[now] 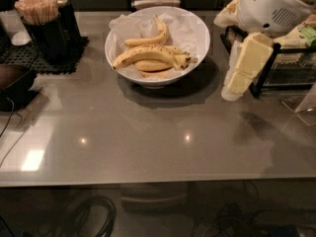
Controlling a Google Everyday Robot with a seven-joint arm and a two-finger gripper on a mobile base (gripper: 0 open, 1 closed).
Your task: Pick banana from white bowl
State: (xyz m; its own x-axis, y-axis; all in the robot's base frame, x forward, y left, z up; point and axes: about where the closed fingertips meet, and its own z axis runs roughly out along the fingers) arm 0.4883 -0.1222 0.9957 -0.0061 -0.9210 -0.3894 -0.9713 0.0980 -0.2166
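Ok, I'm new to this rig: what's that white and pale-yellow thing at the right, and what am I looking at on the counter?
That is the robot's arm. The pale-yellow part hanging below it is the gripper, right of the white bowl and apart from it, beside a black wire rack. Nothing shows in it. The single camera looks down on the grey counter; where it is mounted is not on record. The paper-lined bowl holds the banana to pick, long and freckled, lying in front of the other bananas. At the left stands a black holder of wooden sticks.
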